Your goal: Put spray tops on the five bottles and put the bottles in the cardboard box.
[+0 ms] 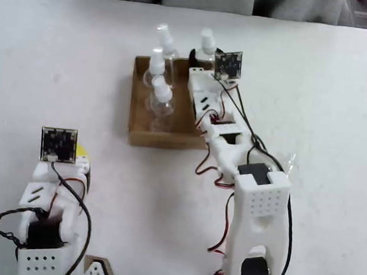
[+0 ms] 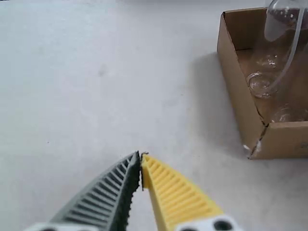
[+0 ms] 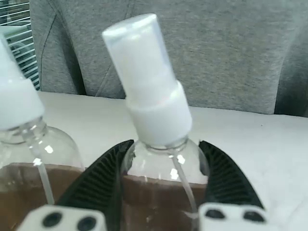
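Clear plastic bottle (image 3: pixel 159 168) with a white spray top (image 3: pixel 147 77) is pinched between the right gripper's (image 3: pixel 166 145) fingers at the cardboard box's (image 1: pixel 135 100) far corner, beside three bottles (image 1: pixel 162 100) inside. Well apart, the left gripper's (image 2: pixel 140 159) fingers are pressed together over the counter (image 1: pixel 61 54).

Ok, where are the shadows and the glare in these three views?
High view: even light, and the white tops barely stand out from the table. Left wrist view: the box throws a soft shadow on the table beside it. Right wrist view: small bright glints on the shoulder of the bottle in the right gripper.
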`<state>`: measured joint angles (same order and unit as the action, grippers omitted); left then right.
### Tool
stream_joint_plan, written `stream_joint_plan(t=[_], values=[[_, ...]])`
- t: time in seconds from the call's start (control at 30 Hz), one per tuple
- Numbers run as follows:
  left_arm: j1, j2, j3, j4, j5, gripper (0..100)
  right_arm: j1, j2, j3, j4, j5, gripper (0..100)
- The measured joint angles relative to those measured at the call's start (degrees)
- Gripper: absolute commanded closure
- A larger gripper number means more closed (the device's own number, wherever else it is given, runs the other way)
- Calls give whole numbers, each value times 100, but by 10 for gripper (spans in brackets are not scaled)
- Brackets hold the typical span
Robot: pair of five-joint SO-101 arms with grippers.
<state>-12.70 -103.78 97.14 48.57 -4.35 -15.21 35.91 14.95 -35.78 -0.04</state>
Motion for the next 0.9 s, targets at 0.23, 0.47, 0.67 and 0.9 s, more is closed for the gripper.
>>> stream_joint_plan(t=[0.23,0.47,0.67,0.9], values=[[0,0,0,0,0,977,0,0,0,0,0,797],[0,0,0,0,0,977,-18,-18,0,0,0,796],[0,0,0,0,0,977,-229,-229,352,0,0,686],[0,0,0,0,0,977,-281,-229,422,0,0,680]])
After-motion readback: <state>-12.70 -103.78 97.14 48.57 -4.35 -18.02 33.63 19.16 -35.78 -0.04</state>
